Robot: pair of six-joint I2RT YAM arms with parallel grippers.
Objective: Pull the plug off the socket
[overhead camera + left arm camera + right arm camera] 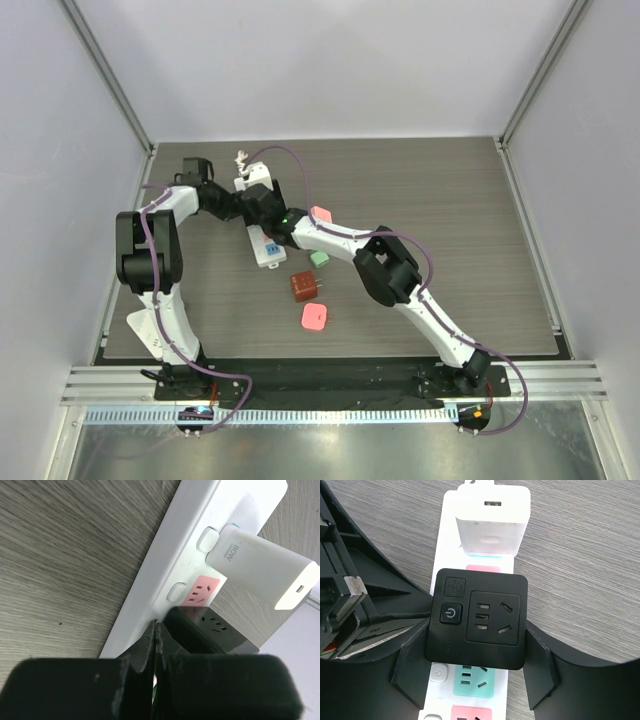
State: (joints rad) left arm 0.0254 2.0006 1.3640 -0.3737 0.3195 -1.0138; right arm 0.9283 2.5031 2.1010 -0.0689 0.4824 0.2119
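The socket (451,555) is a long white power strip lying flat on the wood table (450,220). A black square plug (477,622) with a power button sits in it, between a pink and a green outlet. My right gripper (477,647) straddles this plug, one finger pressed on each side. In the left wrist view the plug (210,630) shows beside my left gripper (156,626), which is shut with nothing in it, tips resting on the socket (165,560) edge. From above, both grippers meet over the socket (268,255).
A white 80W charger (492,517) is plugged in one outlet beyond the black plug. Loose on the table lie a brown plug (304,287), a pink plug (315,318), a green one (319,258) and another pink one (321,214).
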